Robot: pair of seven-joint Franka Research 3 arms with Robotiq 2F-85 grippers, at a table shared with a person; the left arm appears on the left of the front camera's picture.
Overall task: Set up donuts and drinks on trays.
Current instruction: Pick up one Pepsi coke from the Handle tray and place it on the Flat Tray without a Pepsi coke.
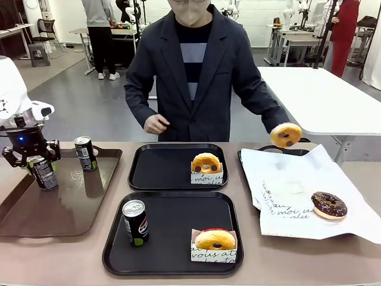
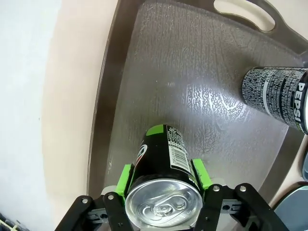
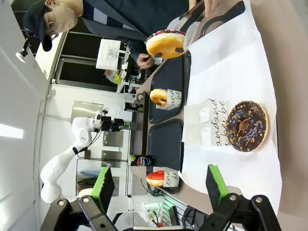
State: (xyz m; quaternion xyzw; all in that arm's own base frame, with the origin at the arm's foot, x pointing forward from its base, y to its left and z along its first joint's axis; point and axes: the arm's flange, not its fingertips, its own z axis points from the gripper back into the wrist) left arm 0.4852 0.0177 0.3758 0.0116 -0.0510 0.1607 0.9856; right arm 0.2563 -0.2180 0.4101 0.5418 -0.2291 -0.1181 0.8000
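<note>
Tan tabletop [image 1: 71, 256] fills the foreground, and a person [image 1: 190, 77] in a dark jacket stands at its far side. On the robot's left lies a long brown tray [image 1: 71, 202]. The left gripper [image 2: 162, 174] hangs over the left part of this tray. Its green pads press against both sides of a slim black can [image 1: 44, 174], just below the silver top, so it is clamped on the can from above. Whether the can's base touches the tray cannot be told. A second can [image 1: 86, 153] stands upright on the same tray, near the gripped one but apart from it, toward the far edge.

Two black trays sit mid-table, one behind the other. The far black tray [image 1: 155, 173] holds a yellow-glazed sleeved donut [image 1: 206, 165] at its right side. The near black tray [image 1: 172, 238] holds a third can [image 1: 136, 221], upright at its left, and another sleeved donut [image 1: 215, 241] in its near right corner.

To the right, a white script-printed paper sheet [image 1: 286, 179] covers a dark tray [image 1: 280, 150], with a chocolate donut [image 1: 328, 204] lying on it. The person holds a bare yellow donut [image 1: 286, 134] in the air above the sheet's far edge.

The right gripper [image 3: 160, 190] has its fingers spread wide with nothing between them, and the chocolate donut is well ahead of it.
</note>
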